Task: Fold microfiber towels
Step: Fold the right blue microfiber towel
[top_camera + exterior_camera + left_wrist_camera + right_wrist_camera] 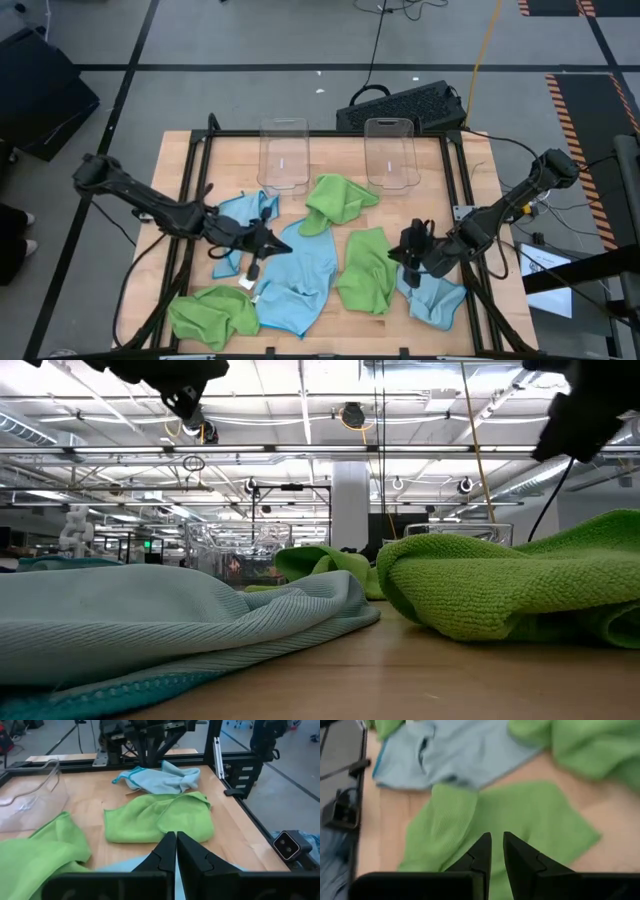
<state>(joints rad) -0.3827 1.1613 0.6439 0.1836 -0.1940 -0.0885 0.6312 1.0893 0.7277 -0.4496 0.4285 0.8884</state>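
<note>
Spread across the front middle of the wooden tabletop (330, 150), the big light blue towel (300, 275) lies flat, with a crumpled green towel (212, 315) touching its left front corner, a green towel (368, 270) just right of it, another green towel (335, 200) behind it near the two clear bins (285, 155), and smaller blue towels at the left (245, 210) and front right (435, 300). Above the big blue towel's left edge the left gripper (268, 243) hovers with its jaws closed and holding nothing. Over the right green towel the right gripper (410, 255) hangs, its jaws nearly closed and likewise empty.
</note>
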